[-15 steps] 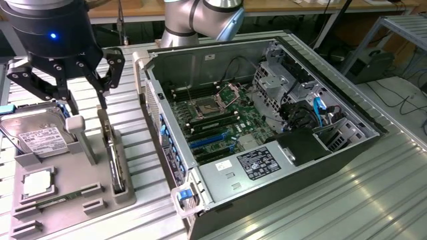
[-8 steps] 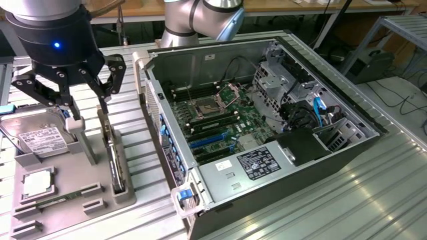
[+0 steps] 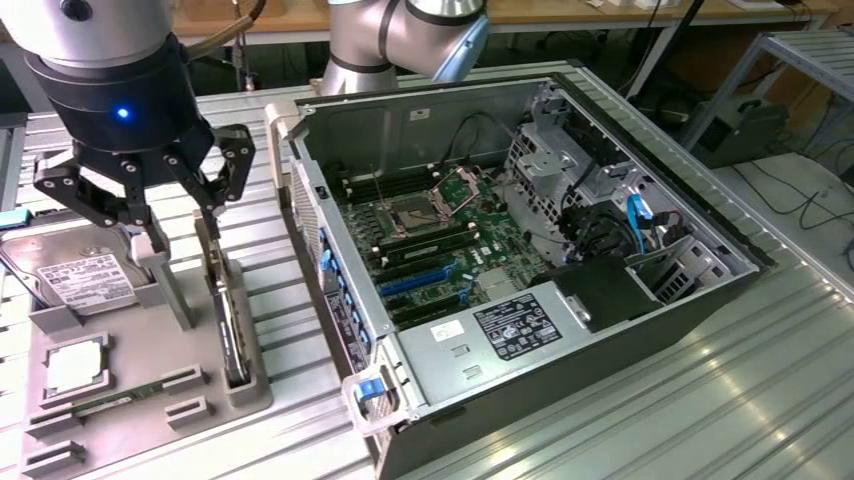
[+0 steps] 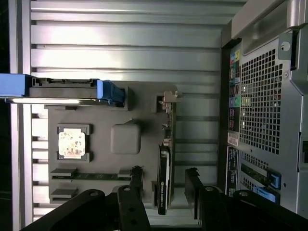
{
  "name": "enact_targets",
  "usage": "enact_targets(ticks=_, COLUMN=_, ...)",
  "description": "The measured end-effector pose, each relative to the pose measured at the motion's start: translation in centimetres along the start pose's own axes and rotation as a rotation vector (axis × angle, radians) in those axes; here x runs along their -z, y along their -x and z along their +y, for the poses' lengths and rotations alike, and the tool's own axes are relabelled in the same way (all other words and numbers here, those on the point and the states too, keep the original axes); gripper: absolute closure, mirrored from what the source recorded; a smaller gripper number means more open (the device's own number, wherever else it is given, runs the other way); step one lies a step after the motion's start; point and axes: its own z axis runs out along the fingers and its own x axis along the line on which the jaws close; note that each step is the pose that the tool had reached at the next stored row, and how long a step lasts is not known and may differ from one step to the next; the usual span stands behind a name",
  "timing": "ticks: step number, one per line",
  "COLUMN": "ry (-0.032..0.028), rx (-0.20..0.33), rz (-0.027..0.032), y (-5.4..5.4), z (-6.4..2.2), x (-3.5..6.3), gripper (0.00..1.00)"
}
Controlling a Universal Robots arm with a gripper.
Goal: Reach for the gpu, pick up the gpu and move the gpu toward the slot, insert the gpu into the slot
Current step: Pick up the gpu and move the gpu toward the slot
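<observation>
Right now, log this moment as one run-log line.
phase: reach | gripper: open, straddling gpu | gpu: upright in gray tray, not lifted | computer case: open

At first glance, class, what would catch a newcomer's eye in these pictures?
The open computer case lies in the middle of the exterior view, its motherboard bare. At that view's left the open gripper hangs over the gpu, which stands on edge in a grey tray beside a hard drive.

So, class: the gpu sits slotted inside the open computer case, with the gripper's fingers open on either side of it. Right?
No. The gpu stands on edge in the grey holder beside the computer case, not inside it, as the exterior view shows. The fingers of the gripper are indeed open on either side of it.
</observation>
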Motion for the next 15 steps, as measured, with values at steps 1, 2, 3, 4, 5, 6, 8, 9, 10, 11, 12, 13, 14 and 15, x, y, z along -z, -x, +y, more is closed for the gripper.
enact_targets(ticks=1, ry=0.0000, rx=0.000, rz=0.0000, y=0.0, z=-0.04, x=-0.13, gripper=0.52)
enact_targets(ticks=2, ry=0.0000, rx=0.000, rz=0.0001, y=0.0, z=-0.09, x=-0.27, gripper=0.52)
enact_targets(ticks=3, ry=-0.0002, rx=0.000, rz=0.0003, y=0.0, z=-0.20, x=-0.38, gripper=0.52)
enact_targets(ticks=4, ry=-0.0002, rx=0.000, rz=0.0002, y=0.0, z=-0.33, x=-0.44, gripper=0.52)
enact_targets(ticks=5, ry=0.0000, rx=0.000, rz=0.0001, y=0.0, z=-0.44, x=-0.49, gripper=0.52)
enact_targets(ticks=6, ry=0.0000, rx=0.000, rz=0.0000, y=0.0, z=-0.55, x=-0.57, gripper=0.52)
enact_targets(ticks=8, ry=0.0000, rx=0.000, rz=0.0000, y=0.0, z=-0.62, x=-0.76, gripper=0.52)
enact_targets(ticks=9, ry=-0.0001, rx=0.000, rz=0.0001, y=0.0, z=-0.66, x=-0.84, gripper=0.52)
enact_targets(ticks=10, ry=-0.0001, rx=0.000, rz=0.0001, y=0.0, z=-0.69, x=-0.92, gripper=0.52)
enact_targets(ticks=11, ry=-0.0001, rx=0.000, rz=0.0002, y=0.0, z=-0.73, x=-0.98, gripper=0.52)
enact_targets(ticks=12, ry=-0.0002, rx=0.000, rz=0.0003, y=0.0, z=-0.79, x=-1.04, gripper=0.52)
enact_targets(ticks=13, ry=-0.0002, rx=0.000, rz=0.0003, y=0.0, z=-0.90, x=-1.11, gripper=0.52)
enact_targets(ticks=14, ry=0.0000, rx=0.000, rz=0.0000, y=0.0, z=-0.97, x=-1.18, gripper=0.51)
enact_targets(ticks=15, ry=0.0001, rx=0.000, rz=-0.0001, y=0.0, z=-0.99, x=-1.26, gripper=0.45)
